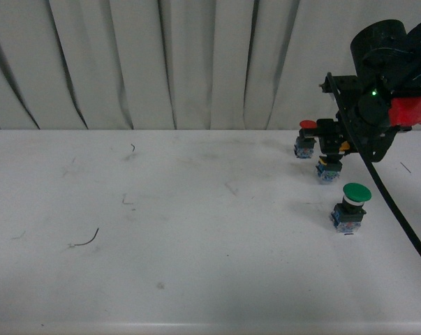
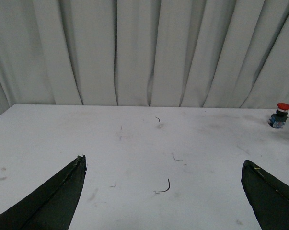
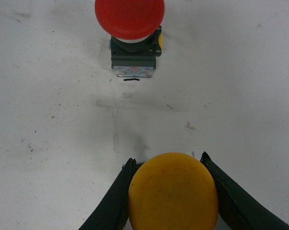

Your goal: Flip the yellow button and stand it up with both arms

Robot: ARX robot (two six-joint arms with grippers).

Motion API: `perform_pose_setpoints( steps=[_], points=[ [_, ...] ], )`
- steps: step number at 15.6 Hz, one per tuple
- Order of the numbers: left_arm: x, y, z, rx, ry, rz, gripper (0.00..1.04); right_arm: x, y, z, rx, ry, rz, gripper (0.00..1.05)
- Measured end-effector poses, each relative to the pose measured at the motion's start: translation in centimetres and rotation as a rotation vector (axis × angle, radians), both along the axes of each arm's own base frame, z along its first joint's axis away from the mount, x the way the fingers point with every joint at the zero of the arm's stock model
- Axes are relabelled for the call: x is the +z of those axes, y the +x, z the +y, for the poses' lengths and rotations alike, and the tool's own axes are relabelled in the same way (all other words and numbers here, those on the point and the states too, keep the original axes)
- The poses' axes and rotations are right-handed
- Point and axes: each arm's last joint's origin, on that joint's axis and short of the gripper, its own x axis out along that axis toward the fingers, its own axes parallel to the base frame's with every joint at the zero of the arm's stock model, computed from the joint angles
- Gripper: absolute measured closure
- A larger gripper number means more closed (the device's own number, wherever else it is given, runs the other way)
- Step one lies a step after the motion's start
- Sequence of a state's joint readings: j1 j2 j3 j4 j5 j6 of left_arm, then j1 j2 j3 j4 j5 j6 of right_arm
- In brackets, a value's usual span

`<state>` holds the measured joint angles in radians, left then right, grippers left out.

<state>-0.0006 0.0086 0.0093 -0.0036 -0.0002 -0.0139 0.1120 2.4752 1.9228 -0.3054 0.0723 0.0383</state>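
Firstly, left pincer (image 2: 163,161): spread wide, holding nothing, over the tabletop (image 2: 134,143) toward its left edge.
Red button (image 1: 306,138): upright near the far edge, toward the far right corner.
Yellow button (image 3: 173,191): just beside the red one, slightly nearer the right edge, cap up, blue-grey base down.
Right pincer (image 3: 167,158): closed on the yellow cap, one finger against each side.
Green button (image 1: 352,204): upright, nearer the front edge, apart from the right pincer.

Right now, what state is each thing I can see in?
yellow button: upright, cap up, clamped between the right fingers.
right fingers: shut on the yellow button's cap.
left fingers: wide open, empty.
red button: standing upright, untouched.
green button: standing upright, untouched.
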Motion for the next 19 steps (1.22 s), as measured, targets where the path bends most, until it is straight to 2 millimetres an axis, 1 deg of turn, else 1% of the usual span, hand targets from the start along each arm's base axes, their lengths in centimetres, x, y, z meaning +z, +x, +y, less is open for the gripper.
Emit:
perform_pose_setpoints(
  steps=[2, 7, 10, 12, 13, 18, 19],
  points=[
    [0.0, 0.0, 0.0, 0.001, 0.000, 0.000, 0.07, -0.1, 0.1, 0.7, -0.014, 0.005, -0.013, 0.69],
    [0.0, 0.0, 0.0, 0.001, 0.000, 0.000, 0.07, -0.7, 0.2, 1.0, -0.006, -0.031, -0.034, 0.69],
    [0.0, 0.0, 0.0, 0.001, 0.000, 0.000, 0.07, -1.7, -0.4, 1.9, 0.018, -0.038, -0.012, 0.69],
    [0.0, 0.0, 0.0, 0.001, 0.000, 0.000, 0.07, -1.7, -0.5, 2.3, 0.024, -0.038, -0.013, 0.69],
    [0.0, 0.0, 0.0, 0.001, 0.000, 0.000, 0.07, -2.0, -0.6, 2.2, 0.023, -0.038, -0.014, 0.69],
    [0.0, 0.0, 0.0, 0.001, 0.000, 0.000, 0.07, -1.9, -0.9, 2.1, 0.019, -0.042, -0.015, 0.69],
    [0.0, 0.0, 0.0, 0.001, 0.000, 0.000, 0.07, -2.0, -0.9, 2.1, 0.019, -0.043, -0.014, 0.67]
  ],
)
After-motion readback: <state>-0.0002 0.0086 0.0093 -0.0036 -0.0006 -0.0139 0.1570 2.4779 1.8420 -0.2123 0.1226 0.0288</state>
